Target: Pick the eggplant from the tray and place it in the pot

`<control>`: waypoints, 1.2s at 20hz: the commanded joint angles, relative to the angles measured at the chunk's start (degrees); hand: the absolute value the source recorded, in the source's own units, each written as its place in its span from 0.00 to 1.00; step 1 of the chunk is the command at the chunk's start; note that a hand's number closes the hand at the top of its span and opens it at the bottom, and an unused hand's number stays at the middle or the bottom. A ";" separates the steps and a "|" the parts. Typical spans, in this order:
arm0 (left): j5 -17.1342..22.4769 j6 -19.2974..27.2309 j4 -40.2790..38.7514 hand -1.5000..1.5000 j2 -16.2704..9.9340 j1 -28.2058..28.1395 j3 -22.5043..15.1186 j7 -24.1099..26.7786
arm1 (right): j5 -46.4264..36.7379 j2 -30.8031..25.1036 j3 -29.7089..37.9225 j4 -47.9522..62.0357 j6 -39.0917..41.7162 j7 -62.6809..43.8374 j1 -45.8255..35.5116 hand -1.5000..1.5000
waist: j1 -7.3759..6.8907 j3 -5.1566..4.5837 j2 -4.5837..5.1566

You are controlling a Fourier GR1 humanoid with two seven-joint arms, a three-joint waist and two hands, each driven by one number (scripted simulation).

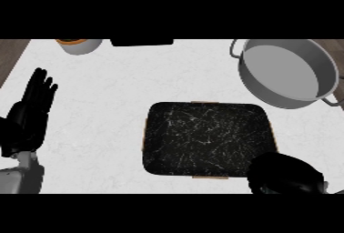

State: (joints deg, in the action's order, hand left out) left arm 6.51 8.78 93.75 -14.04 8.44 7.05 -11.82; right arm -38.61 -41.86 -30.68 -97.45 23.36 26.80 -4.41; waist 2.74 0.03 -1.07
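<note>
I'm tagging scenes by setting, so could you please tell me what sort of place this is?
Most likely a kitchen counter: a pale, marble-like worktop carries a grey metal pot with side handles and a dark tray.

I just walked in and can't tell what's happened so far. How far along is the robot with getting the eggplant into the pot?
Done: nothing visibly in the pot, which looks empty. In hand: the right robot hand sits curled at the tray's near right corner, possibly around the eggplant, though none shows anywhere. The left robot hand rests open at the left edge. Left: carrying it to the pot and releasing.
</note>
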 commanded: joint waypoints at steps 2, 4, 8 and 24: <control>0.75 -0.77 0.52 0.50 -1.23 -0.42 1.53 0.10 | 6.02 -9.45 9.81 -6.10 -10.69 14.95 11.64 1.00 | 0.69 0.06 0.46; 1.14 0.09 1.80 0.50 -1.78 0.47 2.23 -2.74 | 14.51 -9.66 17.62 -5.19 -10.69 17.06 13.91 1.00 | 1.86 0.11 0.23; -0.83 1.04 2.14 0.50 -0.08 -0.36 0.15 -1.29 | 27.86 -6.46 28.82 -5.46 -9.94 17.55 15.49 1.00 | 1.12 0.04 0.41; -2.06 0.26 0.32 0.50 1.90 4.40 -2.32 -3.38 | 46.58 -10.79 46.80 17.56 4.25 6.10 -4.81 1.00 | -3.47 -0.01 1.22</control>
State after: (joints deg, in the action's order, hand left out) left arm 5.68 7.86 93.04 -13.27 11.48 6.21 -13.01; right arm 6.40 -51.68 15.75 -88.00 23.67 34.14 -2.26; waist -0.12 -0.02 0.05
